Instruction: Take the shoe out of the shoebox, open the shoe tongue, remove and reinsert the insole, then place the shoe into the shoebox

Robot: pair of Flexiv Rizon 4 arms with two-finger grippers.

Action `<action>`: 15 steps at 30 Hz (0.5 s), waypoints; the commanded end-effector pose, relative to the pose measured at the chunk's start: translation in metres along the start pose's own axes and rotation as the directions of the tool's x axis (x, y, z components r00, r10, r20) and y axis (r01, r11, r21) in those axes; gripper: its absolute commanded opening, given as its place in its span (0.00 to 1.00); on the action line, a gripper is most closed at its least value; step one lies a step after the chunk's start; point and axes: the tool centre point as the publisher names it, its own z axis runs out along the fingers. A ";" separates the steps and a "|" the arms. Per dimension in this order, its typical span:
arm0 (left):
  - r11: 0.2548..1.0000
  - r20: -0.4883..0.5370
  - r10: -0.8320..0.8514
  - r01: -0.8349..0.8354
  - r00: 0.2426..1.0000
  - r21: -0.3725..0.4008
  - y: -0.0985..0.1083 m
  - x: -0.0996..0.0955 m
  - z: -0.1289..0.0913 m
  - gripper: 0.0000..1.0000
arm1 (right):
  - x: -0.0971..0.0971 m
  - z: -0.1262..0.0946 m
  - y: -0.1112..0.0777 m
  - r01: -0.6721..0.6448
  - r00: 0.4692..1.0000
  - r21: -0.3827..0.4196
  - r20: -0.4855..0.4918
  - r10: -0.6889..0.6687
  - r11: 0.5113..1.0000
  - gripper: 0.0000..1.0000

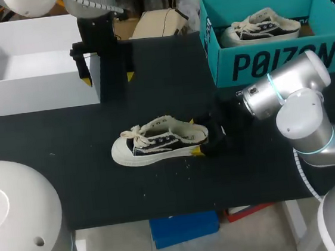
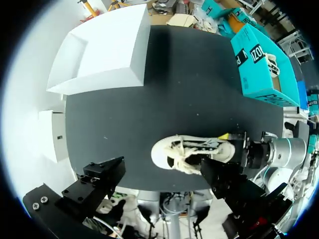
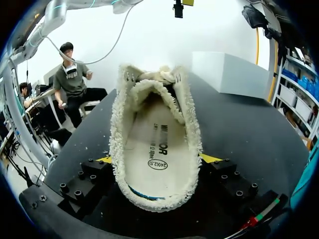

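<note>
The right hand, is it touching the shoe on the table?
Touching. The right wrist view shows the shoe with its heel between the fingers of the right hand, both pressing its sides.

We see a black table [image 1: 72, 189]. Three things sit on it. A white box [image 1: 32, 95] with no lid is at the far left corner. A teal shoebox [image 1: 280, 59], open on top, is at the far right corner. A cream and dark shoe [image 1: 157, 143] stands on its sole near the middle, well apart from both boxes, with its toe pointing to our left
</note>
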 end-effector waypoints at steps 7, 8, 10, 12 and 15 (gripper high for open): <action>0.998 0.089 -0.006 0.012 0.996 -0.069 0.026 0.044 0.037 1.00 | -0.001 0.005 -0.003 -0.001 1.000 0.002 0.000 0.001 1.000 0.00; 0.997 0.098 -0.007 0.015 0.995 -0.073 0.028 0.047 0.040 1.00 | -0.001 0.005 -0.003 -0.001 1.000 0.002 0.000 0.001 1.000 0.00; 0.997 0.111 0.012 -0.002 0.994 -0.083 0.033 0.055 0.047 1.00 | -0.001 0.005 -0.003 -0.001 1.000 0.002 0.000 0.001 1.000 0.00; 0.995 0.132 0.028 -0.015 0.991 -0.098 0.036 0.064 0.056 1.00 | -0.001 0.005 -0.003 -0.001 1.000 0.002 0.000 0.001 1.000 0.00; 0.994 0.168 0.044 -0.026 0.985 -0.110 0.039 0.077 0.065 1.00 | -0.001 0.005 -0.003 -0.001 1.000 0.002 0.000 0.001 1.000 0.00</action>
